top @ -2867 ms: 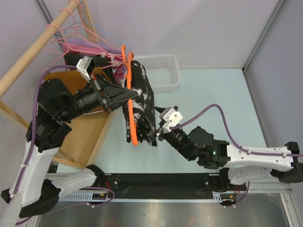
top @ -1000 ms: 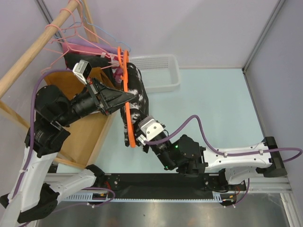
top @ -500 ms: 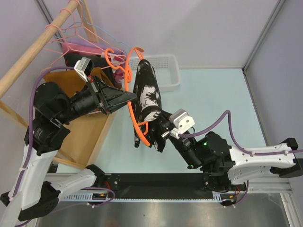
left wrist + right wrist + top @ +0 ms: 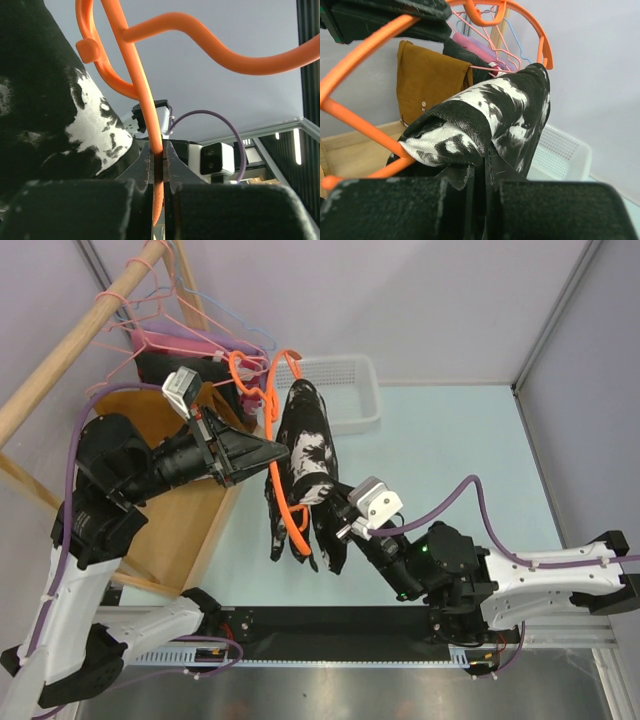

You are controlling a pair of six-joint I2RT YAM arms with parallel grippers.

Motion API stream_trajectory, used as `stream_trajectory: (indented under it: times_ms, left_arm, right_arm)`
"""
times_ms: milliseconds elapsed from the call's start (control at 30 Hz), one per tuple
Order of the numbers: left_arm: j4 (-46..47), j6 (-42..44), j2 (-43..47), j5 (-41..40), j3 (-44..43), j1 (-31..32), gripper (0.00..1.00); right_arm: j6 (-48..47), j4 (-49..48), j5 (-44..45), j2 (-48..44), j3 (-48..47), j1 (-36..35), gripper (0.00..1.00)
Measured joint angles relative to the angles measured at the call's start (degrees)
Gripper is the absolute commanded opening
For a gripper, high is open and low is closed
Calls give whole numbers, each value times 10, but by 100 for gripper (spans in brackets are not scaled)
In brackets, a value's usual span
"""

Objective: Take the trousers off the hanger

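L arm (image 4: 110, 480) out toward 3 o'clock, L fingers (image 4: 75, 210) pinching orange plastic hanger (image 4: 291, 512). R arm (image 4: 530, 575) stretched toward 10 o'clock, R fingers (image 4: 420, 205) nipped on black white-blotched cloth trousers (image 4: 310, 440), draped over hanger above table (image 4: 450, 440).

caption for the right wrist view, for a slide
right tool shut on black-and-white trousers draped over an orange hanger

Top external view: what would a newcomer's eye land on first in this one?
The bright orange hanger held up left of centre, with black-and-white trousers draped over it. The left tool is pinched on the hanger's rod from the left, while the right tool grips the cloth partway up, from the right. Further back, a rust-brown pair hangs at the far left.
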State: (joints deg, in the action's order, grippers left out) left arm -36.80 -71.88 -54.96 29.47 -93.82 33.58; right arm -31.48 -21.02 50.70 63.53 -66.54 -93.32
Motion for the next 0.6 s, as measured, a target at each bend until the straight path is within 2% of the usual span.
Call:
stream_trajectory:
  times_ms: [333,600]
  left_arm:
    - [10,56,15,-27,62,-4,0]
    - [33,80,52,-66,125,-4,0]
  right_arm:
    - [-52,-11,10,73,-66,-2,0]
    - [-86,5,22,80,-71,2,0]
